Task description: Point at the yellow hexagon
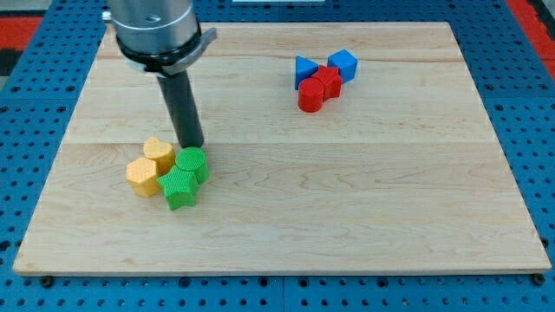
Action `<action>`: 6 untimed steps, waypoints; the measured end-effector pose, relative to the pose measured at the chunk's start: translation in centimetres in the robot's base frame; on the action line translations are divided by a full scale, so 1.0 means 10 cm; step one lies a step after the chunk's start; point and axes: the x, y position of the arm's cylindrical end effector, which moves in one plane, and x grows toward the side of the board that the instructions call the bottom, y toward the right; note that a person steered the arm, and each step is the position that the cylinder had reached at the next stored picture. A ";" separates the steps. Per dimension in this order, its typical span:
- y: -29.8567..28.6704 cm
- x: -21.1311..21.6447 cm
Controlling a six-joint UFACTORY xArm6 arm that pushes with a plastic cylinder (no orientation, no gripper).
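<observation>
Tip (192,145) behind and right of ribbed yellow hexagon (142,176), touching green cylinder (192,162).

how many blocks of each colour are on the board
yellow: 2, a hexagon and a second block
green: 2, one in front and one behind it
red: 2, one beside the other
blue: 2, close together at the back
total: 8

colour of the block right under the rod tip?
Green, beside my tip; clear in the camera view.
</observation>
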 end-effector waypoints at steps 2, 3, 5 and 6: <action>0.97 0.53; 1.03 1.17; -0.74 1.34; -1.33 0.99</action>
